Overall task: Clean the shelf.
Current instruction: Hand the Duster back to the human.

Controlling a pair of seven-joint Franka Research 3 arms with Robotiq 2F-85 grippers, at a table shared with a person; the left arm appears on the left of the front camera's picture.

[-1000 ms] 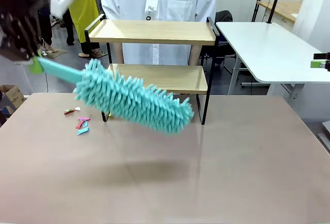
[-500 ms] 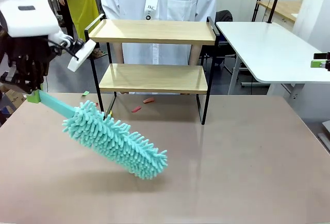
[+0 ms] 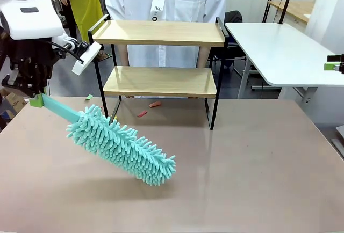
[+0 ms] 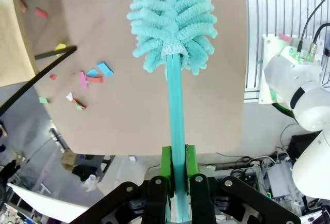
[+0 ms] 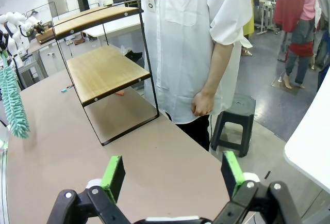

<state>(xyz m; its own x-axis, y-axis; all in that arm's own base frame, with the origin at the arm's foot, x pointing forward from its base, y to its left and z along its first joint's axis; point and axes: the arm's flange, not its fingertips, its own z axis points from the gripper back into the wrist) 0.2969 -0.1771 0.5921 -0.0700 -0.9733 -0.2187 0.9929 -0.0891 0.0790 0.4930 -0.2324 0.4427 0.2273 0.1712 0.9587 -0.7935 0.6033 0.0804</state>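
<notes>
Front view: the left tool hangs at the desk's left edge, clamped tight on the duster by its handle.
Duster axis: it slants down from the tool toward the right and the near side, with its fluffy head low over the desk.
Shelf: the shelf stands at the far middle of the desk, right of the left tool and beyond the duster head.
Nearer arm: the left one, I'd judge; a swing back to the far right should reach the boards.
Shelf look: both wood boards look bare; coloured scraps lie on the desk under it.
Right tool: the right tool is spread wide and holds nothing.
</notes>
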